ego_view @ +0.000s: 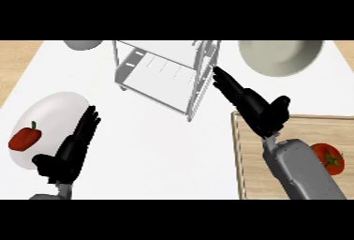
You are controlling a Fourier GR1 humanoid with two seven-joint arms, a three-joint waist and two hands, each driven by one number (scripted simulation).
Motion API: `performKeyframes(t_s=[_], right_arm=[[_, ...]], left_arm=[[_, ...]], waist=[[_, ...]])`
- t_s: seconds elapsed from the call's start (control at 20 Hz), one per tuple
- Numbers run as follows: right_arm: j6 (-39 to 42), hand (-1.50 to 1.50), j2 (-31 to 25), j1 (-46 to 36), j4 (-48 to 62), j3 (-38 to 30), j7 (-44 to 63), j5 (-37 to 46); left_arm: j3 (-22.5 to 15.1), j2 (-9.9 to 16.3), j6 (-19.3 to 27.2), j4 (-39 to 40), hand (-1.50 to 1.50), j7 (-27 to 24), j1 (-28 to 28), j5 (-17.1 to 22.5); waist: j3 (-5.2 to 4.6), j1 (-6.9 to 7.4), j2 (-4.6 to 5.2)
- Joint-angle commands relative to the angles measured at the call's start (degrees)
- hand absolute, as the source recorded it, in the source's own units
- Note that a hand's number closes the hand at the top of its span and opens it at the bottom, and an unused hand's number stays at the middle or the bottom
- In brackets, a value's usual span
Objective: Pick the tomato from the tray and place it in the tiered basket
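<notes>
Flanking a white counter (159,145) — wooden tray (252,180), tomato (328,158) — both hands' fingers straight.

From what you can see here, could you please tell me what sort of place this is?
Most likely a kitchen counter: a wooden tray holds a tomato, a red pepper lies on a white plate, and a tiered basket stands behind.

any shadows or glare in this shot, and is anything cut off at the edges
Head view: even, flat light, no glare and no clear cast shadows on the white counter. The tiered basket and the greenish bowl are cropped at the top, and the right forearm partly hides the tomato.
</notes>
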Motion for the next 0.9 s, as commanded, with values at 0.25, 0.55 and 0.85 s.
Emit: performKeyframes(t_s=[0.25, 0.55, 0.85], right_arm=[[-16.61, 1.5, -8.21, 9.91, -13.36, -18.59, -23.89, 9.21], [-34.06, -1.5, 0.45, 23.67, -11.16, -35.85, -36.62, 7.07], [-35.29, -1.5, 7.35, 47.64, -17.44, -31.29, -50.96, 16.24]], left_arm=[[2.38, 0.66, 1.6, 0.19, 0.0, 5.38, 0.51, 1.84], [2.1, 0.04, -0.2, -1.25, 0.0, 8.34, 0.31, 4.63], [-0.26, -0.41, -1.02, -2.78, 0.0, 14.21, -4.25, 4.69]], waist=[[-1.77, -11.77, -1.99], [-1.79, -10.76, -0.4], [-2.41, -5.39, 0.22]])
